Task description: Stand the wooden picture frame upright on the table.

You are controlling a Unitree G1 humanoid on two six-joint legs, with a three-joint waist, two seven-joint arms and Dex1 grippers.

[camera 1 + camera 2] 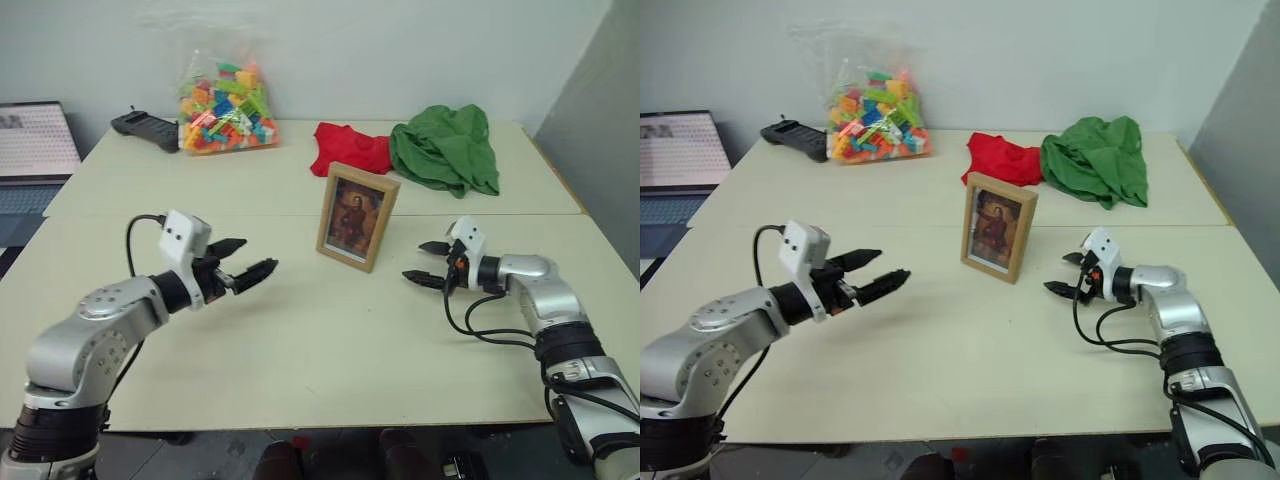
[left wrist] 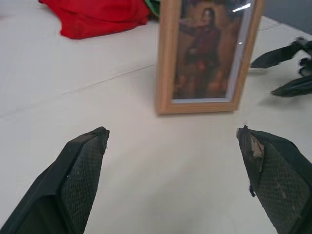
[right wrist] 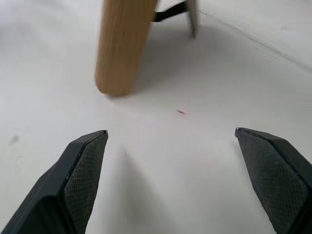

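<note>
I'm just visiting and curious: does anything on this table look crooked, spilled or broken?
Nothing stands out. The wooden picture frame stands upright on the table, propped on its fold-out stand, with both open grippers clear of it.

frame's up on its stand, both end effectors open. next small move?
Probably back both arms straight away. The wooden picture frame stands upright on the table on its fold-out stand, untouched; the left end effector and right end effector flank it, open and apart from it.
</note>
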